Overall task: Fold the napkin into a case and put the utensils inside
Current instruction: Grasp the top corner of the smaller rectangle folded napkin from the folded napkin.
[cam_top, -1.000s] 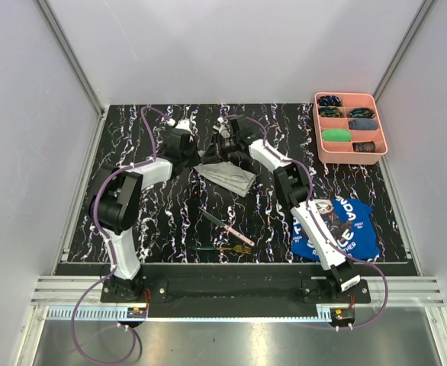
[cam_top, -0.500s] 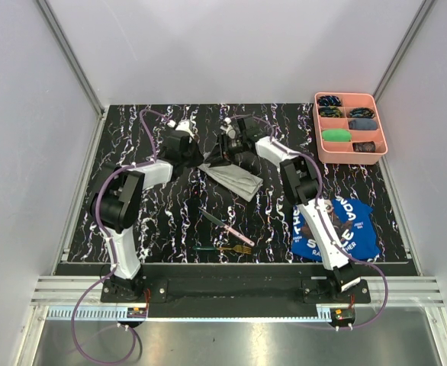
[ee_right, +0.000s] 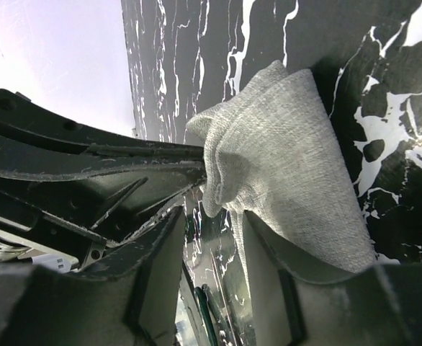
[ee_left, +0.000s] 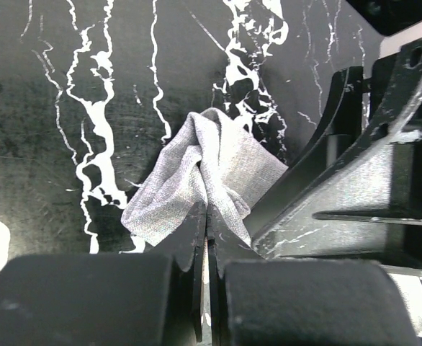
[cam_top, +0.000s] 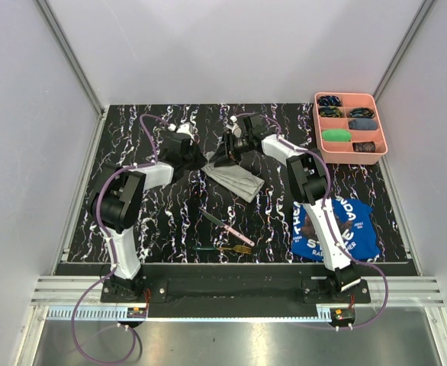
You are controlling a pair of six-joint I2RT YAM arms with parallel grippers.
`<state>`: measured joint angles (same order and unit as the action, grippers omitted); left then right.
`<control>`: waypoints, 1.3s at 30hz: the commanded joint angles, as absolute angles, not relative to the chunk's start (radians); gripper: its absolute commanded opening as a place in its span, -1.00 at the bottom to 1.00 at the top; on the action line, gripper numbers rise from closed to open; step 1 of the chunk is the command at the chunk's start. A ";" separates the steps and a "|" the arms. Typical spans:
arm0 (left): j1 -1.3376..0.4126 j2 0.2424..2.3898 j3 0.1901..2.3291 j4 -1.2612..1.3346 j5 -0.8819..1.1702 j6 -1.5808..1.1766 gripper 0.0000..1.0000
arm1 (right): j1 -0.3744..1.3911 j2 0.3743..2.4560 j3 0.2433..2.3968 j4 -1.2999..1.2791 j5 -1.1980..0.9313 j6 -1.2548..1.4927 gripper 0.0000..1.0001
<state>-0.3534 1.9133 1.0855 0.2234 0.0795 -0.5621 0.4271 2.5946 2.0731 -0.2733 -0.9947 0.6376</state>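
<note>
Grey, thin napkin folded on the bench towards the far middle, utensils lying nearer. Left wrist: left fingers clamped on a bunched corner. Right wrist: right fingers apart astride the limp edge; likely light and floppy, best pinched at corners.

White-and-black arms trailing purple cables.
</note>
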 commanded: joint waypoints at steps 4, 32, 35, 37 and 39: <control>-0.367 1.887 1.077 0.293 0.109 -0.574 -1.00 | 0.433 2.603 2.143 -0.227 -1.011 0.637 -0.22; -0.350 1.865 0.911 0.632 0.299 -0.531 -1.00 | 0.489 2.833 2.340 -0.316 -1.103 0.632 -1.00; -0.344 1.871 0.936 0.626 0.295 -0.554 -1.00 | 0.488 2.787 2.300 -0.347 -1.072 0.575 -1.00; -0.334 1.867 0.951 0.615 0.290 -0.560 -1.00 | 0.486 2.751 2.273 -0.356 -1.062 0.542 -1.00; -0.333 1.870 0.983 0.569 0.269 -0.560 -1.00 | 0.486 2.735 2.249 -0.354 -1.049 0.529 -1.00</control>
<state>-0.3241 1.9053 0.8921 0.4900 0.1917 -0.5289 0.4492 2.8044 2.3043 -0.3042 -1.1370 0.6285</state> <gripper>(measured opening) 0.004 0.007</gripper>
